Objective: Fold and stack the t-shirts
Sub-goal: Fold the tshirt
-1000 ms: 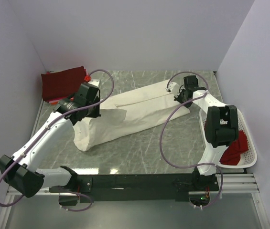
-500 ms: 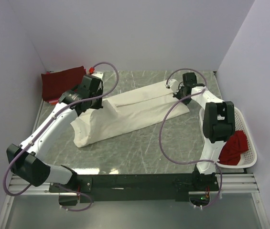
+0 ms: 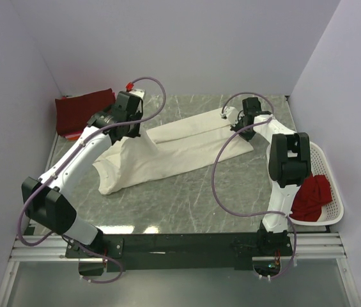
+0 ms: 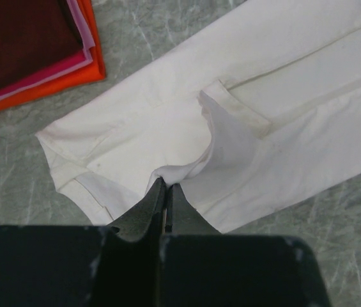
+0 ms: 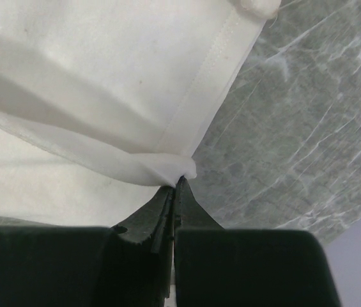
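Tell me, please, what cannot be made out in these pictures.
- Folded stack: the left wrist view's edges cut it; shirt count unclear.
- Red t-shirt in the basket: top view, right arm covers part.
- Cream t-shirt: its own folds hide lower layers.
- Left hand, right hand: wrist views show them shut on cream cloth; in the top view wrists hide them.

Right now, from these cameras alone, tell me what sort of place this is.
Probably a robot test cell in a lab, not a home: plain walls box in a marble-patterned table, two robot arms are bolted to a metal rail at its near edge, and a cream-white t-shirt lies across it.
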You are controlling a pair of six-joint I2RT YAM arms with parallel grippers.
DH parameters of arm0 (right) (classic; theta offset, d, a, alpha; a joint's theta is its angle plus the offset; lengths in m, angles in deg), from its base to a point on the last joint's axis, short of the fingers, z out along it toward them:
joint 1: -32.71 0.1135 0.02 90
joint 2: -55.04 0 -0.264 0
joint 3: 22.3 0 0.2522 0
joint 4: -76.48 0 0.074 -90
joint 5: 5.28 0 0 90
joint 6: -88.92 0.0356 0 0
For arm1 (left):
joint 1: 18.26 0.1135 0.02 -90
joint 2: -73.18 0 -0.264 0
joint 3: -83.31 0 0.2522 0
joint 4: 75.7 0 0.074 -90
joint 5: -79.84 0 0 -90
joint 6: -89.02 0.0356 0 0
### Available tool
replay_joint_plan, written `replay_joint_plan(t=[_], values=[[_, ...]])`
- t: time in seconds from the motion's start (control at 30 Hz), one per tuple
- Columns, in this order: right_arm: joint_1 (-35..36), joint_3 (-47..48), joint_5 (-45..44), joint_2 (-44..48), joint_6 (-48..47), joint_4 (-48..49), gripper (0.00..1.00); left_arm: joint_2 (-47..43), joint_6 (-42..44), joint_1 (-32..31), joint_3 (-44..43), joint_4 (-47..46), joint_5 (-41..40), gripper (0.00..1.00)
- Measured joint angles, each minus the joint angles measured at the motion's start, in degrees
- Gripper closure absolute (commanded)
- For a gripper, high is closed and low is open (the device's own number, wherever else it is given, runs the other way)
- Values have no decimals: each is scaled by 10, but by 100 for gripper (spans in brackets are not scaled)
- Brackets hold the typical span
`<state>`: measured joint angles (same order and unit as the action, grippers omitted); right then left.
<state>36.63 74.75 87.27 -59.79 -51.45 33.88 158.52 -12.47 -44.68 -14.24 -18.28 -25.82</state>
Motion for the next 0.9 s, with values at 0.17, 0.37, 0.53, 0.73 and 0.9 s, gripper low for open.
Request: replay_joint_plan(t=[0.17, 0.37, 0.53, 0.73, 0.9], values=[[0, 0, -1, -1, 0, 0, 100, 29, 21, 1, -22, 0, -19, 100], [0, 0, -2, -1, 2, 0, 100, 35, 42, 1, -26, -3, -23, 100], [0, 0, -2, -1, 4, -1, 100, 35, 56, 2, -26, -11, -23, 100], [0, 0, -2, -1, 6, -1, 100, 39, 66, 8, -26, -23, -22, 99], [0, 0, -2, -1, 9, -1, 100, 53, 73, 21, -26, -35, -20, 100]])
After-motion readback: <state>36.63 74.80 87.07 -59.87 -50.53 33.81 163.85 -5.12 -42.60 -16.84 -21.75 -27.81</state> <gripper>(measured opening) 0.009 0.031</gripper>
